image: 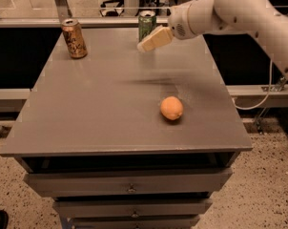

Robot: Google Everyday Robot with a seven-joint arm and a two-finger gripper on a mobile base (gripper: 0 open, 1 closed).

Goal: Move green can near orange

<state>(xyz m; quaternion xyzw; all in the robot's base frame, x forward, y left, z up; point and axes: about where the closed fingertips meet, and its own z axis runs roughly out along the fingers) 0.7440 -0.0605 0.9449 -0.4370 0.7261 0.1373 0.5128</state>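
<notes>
The green can (145, 24) stands upright at the far edge of the grey table (101, 109), near its middle. My gripper (145, 45) hangs off the white arm (239, 8) that reaches in from the upper right. It sits just in front of and to the right of the green can, with its tip overlapping the can's lower part. I cannot tell whether it touches the can. The orange (171, 108) lies on the table right of centre, well in front of the can and apart from the gripper.
A brown-orange can (74, 38) stands upright at the table's far left. The table has drawers (129, 182) below its front edge. A rail and glass barrier (101, 13) run behind the table. A cable (263, 92) hangs at the right.
</notes>
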